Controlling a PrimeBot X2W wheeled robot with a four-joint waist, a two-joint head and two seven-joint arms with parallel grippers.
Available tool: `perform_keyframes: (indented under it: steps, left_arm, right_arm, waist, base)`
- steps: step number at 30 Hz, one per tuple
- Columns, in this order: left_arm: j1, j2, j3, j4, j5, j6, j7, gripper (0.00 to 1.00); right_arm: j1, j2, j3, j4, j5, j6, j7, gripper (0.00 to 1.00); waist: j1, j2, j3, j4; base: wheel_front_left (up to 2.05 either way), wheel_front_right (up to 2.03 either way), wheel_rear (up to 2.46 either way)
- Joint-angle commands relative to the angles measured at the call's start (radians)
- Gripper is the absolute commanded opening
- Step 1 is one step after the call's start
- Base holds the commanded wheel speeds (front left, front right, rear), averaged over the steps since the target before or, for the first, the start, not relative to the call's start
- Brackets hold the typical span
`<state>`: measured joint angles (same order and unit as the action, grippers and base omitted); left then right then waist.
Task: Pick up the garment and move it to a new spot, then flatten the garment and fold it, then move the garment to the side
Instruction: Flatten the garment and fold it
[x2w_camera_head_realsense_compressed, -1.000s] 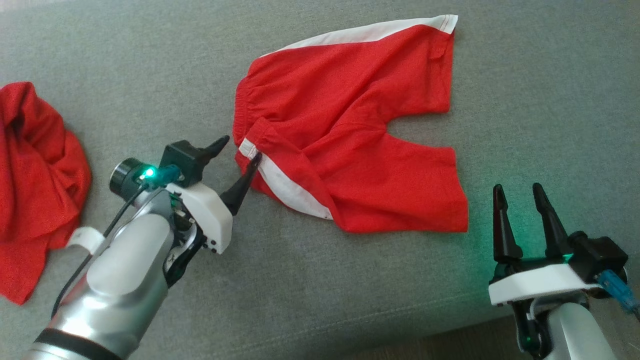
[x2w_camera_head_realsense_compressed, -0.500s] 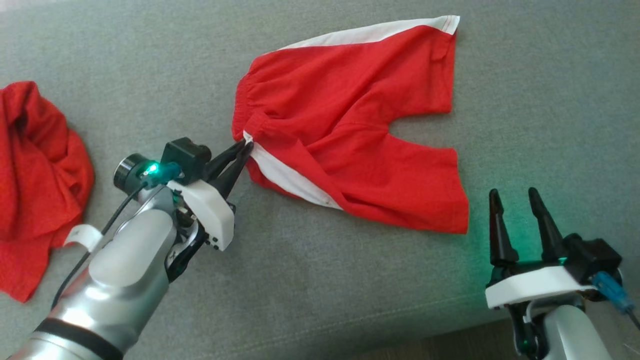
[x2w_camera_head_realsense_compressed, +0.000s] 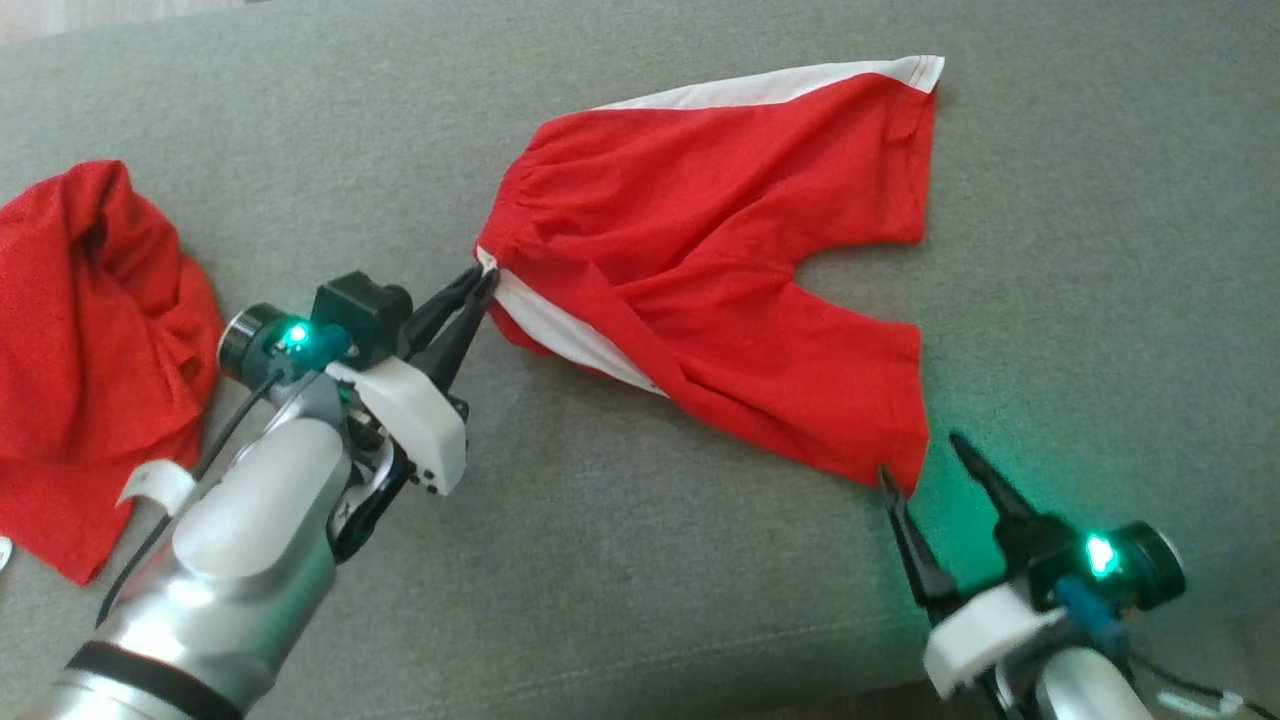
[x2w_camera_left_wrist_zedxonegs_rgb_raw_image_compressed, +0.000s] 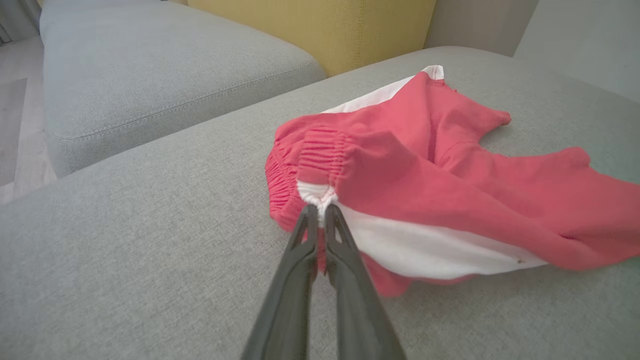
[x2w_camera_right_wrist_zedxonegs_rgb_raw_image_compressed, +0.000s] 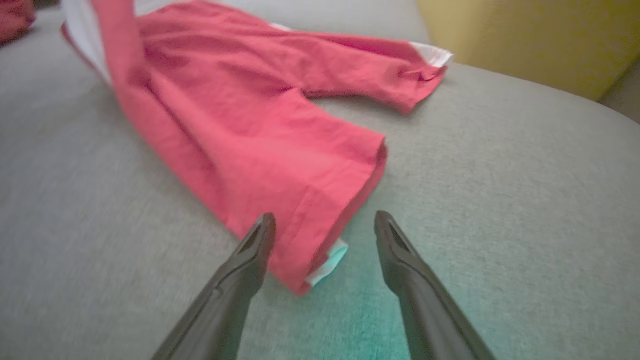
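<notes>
Your left pincer (x2w_camera_head_realsense_compressed: 483, 283) clamps the shorts (x2w_camera_head_realsense_compressed: 720, 250); right pincer (x2w_camera_head_realsense_compressed: 918, 455) moves open to the hem; moving, flattening, folding remain.

Nothing written can be read here: no label, brand mark, number or sign. The red fabric shorts with white side stripes (x2w_camera_head_realsense_compressed: 720, 230) show only plain cloth, and the grey woven sofa cushion (x2w_camera_head_realsense_compressed: 600, 560) under them shows only its weave.
</notes>
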<state>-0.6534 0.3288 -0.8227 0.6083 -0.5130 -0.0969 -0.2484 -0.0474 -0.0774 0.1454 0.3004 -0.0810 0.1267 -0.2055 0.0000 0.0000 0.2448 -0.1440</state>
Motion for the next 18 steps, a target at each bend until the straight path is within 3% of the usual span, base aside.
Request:
perform_keyframes:
  steps: [1,8,18]
  left_arm:
    - [-0.015,0.036,0.048,-0.028,0.003,0.004,-0.011,0.0]
    - [-0.009,0.035,0.059,-0.037,0.004,0.013,-0.012,0.0]
    - [0.005,0.047,0.069,-0.054,0.005,0.02,-0.013,0.0]
  right_arm:
    - [0.015,-0.051,0.054,-0.014,-0.031,0.004,0.006,1.0]
    - [0.015,-0.12,0.127,0.016,-0.104,0.004,0.012,1.0]
    - [-0.032,-0.095,0.146,0.08,-0.145,0.004,0.0,1.0]
  waist:
    - [0.0,0.0,-0.005,0.005]
    - [0.0,0.0,0.002,0.016]
    - [0.0,0.0,0.01,0.014]
  base:
    - [0.0,0.0,0.0]
    - [0.0,0.0,0.0]
    - [0.0,0.0,0.0]
